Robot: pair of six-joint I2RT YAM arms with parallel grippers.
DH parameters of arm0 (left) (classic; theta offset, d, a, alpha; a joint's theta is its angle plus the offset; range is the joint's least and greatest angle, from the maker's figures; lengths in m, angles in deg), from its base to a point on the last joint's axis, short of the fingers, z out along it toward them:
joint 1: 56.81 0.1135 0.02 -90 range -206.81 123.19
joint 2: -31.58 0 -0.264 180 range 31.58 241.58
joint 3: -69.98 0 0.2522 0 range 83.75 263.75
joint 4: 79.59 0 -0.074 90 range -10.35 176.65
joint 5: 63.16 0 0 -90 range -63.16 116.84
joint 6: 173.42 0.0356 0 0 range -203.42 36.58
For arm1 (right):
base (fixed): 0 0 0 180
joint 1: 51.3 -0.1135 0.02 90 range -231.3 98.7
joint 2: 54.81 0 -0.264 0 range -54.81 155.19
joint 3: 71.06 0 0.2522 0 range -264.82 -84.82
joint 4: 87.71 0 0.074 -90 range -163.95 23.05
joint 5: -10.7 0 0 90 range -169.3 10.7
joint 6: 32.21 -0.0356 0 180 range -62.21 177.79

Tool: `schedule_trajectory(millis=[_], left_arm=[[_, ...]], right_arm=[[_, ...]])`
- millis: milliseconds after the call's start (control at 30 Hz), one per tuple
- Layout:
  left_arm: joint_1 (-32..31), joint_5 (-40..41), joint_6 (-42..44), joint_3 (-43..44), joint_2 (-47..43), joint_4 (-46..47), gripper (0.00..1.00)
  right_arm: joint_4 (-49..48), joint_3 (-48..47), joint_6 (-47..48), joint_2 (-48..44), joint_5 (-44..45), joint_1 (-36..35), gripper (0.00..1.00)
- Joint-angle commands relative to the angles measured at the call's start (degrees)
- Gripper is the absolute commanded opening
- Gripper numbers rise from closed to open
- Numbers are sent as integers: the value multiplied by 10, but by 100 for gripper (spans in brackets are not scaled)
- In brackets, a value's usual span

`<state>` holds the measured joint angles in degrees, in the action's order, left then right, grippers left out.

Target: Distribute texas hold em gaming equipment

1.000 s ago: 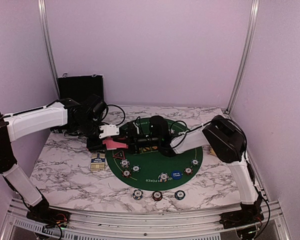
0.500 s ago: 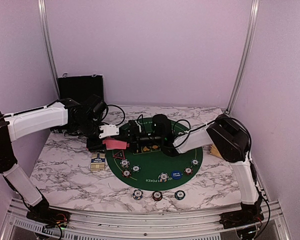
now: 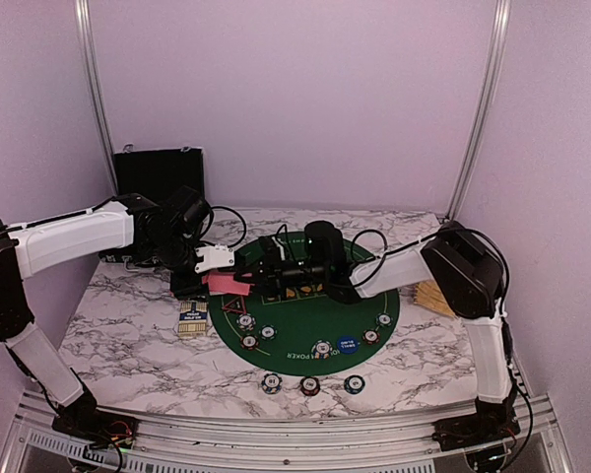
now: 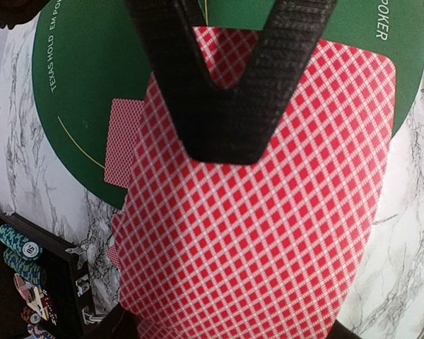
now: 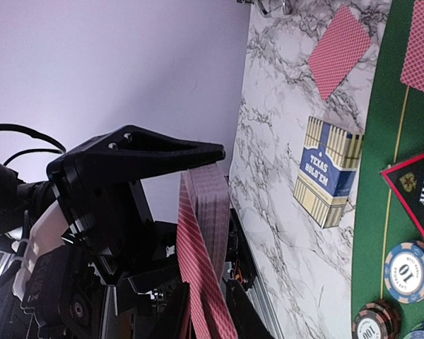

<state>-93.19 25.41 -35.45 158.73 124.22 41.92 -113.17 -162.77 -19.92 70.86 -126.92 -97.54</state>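
Observation:
My left gripper [image 3: 217,277] is shut on a deck of red-backed playing cards [image 3: 223,284], held above the left edge of the round green mat [image 3: 305,325]. The deck [image 4: 268,233] fills the left wrist view. My right gripper [image 3: 250,272] has reached across to it, one black finger [image 4: 219,106] lying on the top card. In the right wrist view one card [image 5: 205,304] peels off the deck [image 5: 208,212] and runs between my fingers, which are closing on it. Poker chips [image 3: 246,321], a blue button disc [image 3: 346,344] and the red-rimmed triangle [image 3: 233,306] lie on the mat.
A blue and tan card box [image 3: 192,317] lies left of the mat. Three chips [image 3: 309,384] sit in a row near the front edge. The open black case [image 3: 158,172] stands at the back left, a tan slatted object [image 3: 435,296] at the right. Single cards [image 5: 339,51] lie face down.
My right gripper has moved slightly at the deck and is closing on its top card. The left arm and deck have stayed put.

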Motion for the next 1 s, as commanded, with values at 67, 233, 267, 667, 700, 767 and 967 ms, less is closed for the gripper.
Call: schedule_trajectory(millis=[67, 233, 267, 667, 700, 767, 967], left_arm=[[2, -1, 2, 2, -2, 3, 9], [2, -1, 2, 3, -1, 3, 9], [2, 0, 1, 3, -1, 3, 9], [2, 3, 3, 3, -2, 3, 9], [1, 3, 3, 2, -2, 3, 9], [2, 4, 4, 2, -2, 2, 9], [2, 2, 4, 2, -4, 1, 9]], right_arm=[[44, 2, 35, -33, -11, 9, 10], [91, 12, 73, -56, -16, 29, 4], [101, 15, 81, -62, -17, 35, 2], [232, 10, 185, -98, -17, 149, 0], [250, 0, 200, -95, -12, 163, 0], [286, -24, 221, -83, -5, 190, 0], [389, -120, 298, -27, 42, 242, 0]])
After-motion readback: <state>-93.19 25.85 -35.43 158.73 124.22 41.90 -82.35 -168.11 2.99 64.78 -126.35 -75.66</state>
